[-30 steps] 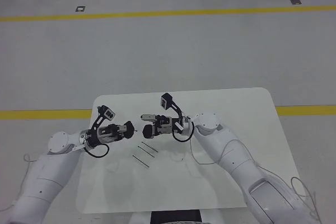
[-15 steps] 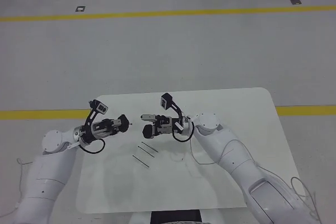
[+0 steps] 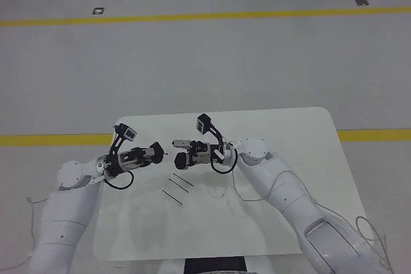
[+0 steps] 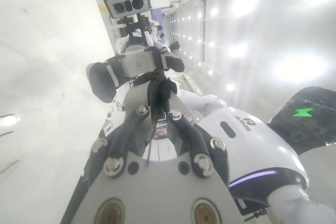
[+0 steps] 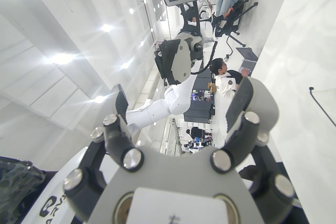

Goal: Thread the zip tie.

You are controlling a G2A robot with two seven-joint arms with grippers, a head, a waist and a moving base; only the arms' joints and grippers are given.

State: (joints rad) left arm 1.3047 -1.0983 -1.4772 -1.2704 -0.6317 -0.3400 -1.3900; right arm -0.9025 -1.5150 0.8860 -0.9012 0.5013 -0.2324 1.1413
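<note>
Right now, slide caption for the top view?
Left gripper, shut on a zip tie, faces the open right gripper above a table with spare ties.

Item: white table [image 3: 294, 137], rounded corners, on a grey floor [image 3: 205, 61] crossed by yellow lines [image 3: 48, 140]. My left gripper [image 3: 160, 153] and my right gripper [image 3: 177, 153] hung above it, tip facing tip, near but apart. The right one's jaws stood spread. A dark stub of zip tie [image 3: 166, 154] poked from the left. Loose black ties [image 3: 183, 180] lay flat on the table, nearer me than both grippers.
</note>
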